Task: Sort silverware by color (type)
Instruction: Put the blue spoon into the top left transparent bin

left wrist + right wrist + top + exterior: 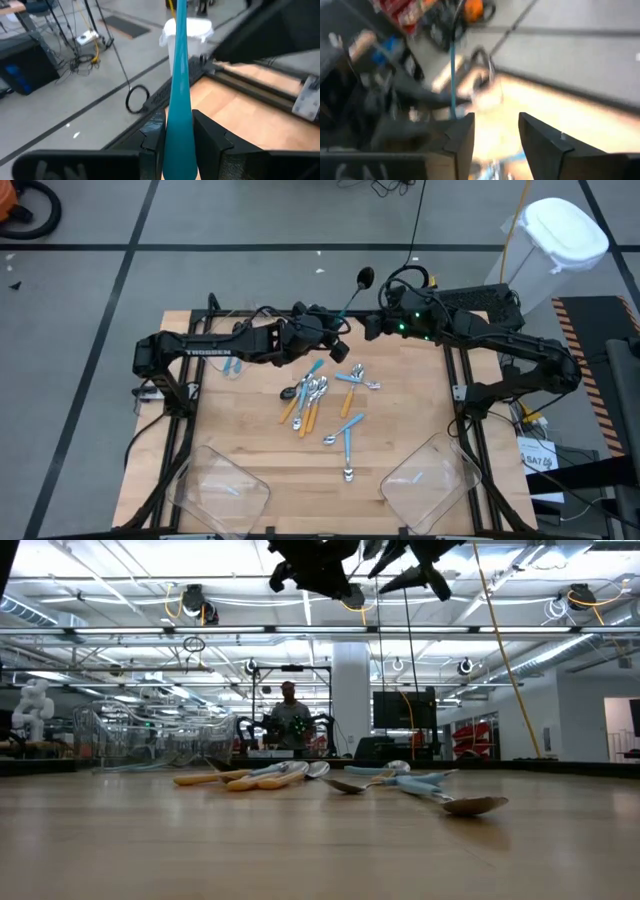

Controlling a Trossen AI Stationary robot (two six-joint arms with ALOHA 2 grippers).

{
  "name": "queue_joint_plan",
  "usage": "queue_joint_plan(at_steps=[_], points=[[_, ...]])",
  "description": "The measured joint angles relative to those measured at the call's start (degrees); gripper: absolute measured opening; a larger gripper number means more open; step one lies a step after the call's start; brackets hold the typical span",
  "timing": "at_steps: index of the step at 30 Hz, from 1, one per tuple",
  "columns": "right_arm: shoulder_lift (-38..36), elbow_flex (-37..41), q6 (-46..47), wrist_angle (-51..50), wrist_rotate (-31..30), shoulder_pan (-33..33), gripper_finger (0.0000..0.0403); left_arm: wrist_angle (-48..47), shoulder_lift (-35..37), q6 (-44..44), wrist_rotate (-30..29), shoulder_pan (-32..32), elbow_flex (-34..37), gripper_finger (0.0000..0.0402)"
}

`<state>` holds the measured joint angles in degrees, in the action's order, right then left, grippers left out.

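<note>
we hold a blue-handled spoon aloft above the far side of the table

left gripper (179, 145) pinches the blue-handled spoon (352, 292); right gripper (496, 135) hangs spread and empty beside it. we should keep the pinch firm while carrying it to a clear bin (222, 490), clear of the spoon pile (318, 395).

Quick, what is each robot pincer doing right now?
Left pincer: shut on the black-bowled spoon with a light-blue plastic handle.
Right pincer: open, holding nothing.

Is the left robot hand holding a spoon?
Yes. The left gripper is shut on the blue-handled spoon, handle squeezed between its fingers.
</note>
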<state>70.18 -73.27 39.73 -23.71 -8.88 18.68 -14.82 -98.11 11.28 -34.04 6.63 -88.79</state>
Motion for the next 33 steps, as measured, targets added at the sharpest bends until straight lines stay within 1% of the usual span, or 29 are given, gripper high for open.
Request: queue_joint_plan(at_steps=[3,6,9,11,13,15,17,19,21,24,26,28,31,33], points=[[-0.1,0.0,0.1,-2.1,3.9,-0.4,0.0163,-1.6,0.3,0.8,0.0,0.0,0.0,0.0078],[-0.4,0.0,0.1,-4.9,6.2,-0.9,0.017,-5.4,1.3,2.4,0.0,0.0,0.0,0.0078],[-1.0,0.0,0.1,-7.0,6.2,-1.9,0.0171,-7.3,2.0,3.8,-0.1,0.0,0.0,0.0078],[-1.5,0.0,0.1,-8.8,6.1,-2.5,0.0171,-10.7,3.2,4.1,0.0,0.0,0.1,0.0078],[-2.1,0.0,0.1,-9.7,6.1,-3.1,0.0171,-11.3,3.8,4.3,0.0,0.0,0.0,0.0078],[-2.7,0.0,-0.1,-11.8,6.1,-3.6,0.0171,-14.9,5.4,4.4,0.1,0.0,0.0,0.0078],[-3.3,0.0,-0.3,-13.2,6.1,-4.1,0.0171,-15.6,6.5,4.4,0.8,0.0,0.0,0.0078],[-3.7,0.0,-0.5,-14.9,6.1,-4.6,0.0171,-18.9,7.8,4.6,1.5,0.0,0.0,0.0078],[-4.2,0.0,-0.5,-16.2,6.0,-5.2,0.0171,-20.1,8.5,4.8,2.1,0.0,0.0,0.0078],[-4.7,0.0,-0.5,-17.9,6.0,-6.2,0.0171,-25.7,10.2,5.8,3.0,0.0,0.0,0.0078],[-4.9,0.0,-0.4,-19.4,6.0,-6.8,0.0171,-27.4,10.8,6.2,3.1,-0.3,-0.1,0.0078],[-4.9,0.0,-0.2,-19.5,6.0,-7.6,0.0171,-32.3,12.2,6.5,3.5,-0.3,0.1,0.0078],[-4.9,0.0,-0.1,-20.2,6.0,-8.5,0.0171,-34.4,13.3,6.7,3.4,-0.3,-0.1,0.0078],[-4.9,0.0,0.1,-20.2,6.0,-9.2,0.0171,-39.3,14.5,6.5,3.7,0.1,0.1,0.0078]])
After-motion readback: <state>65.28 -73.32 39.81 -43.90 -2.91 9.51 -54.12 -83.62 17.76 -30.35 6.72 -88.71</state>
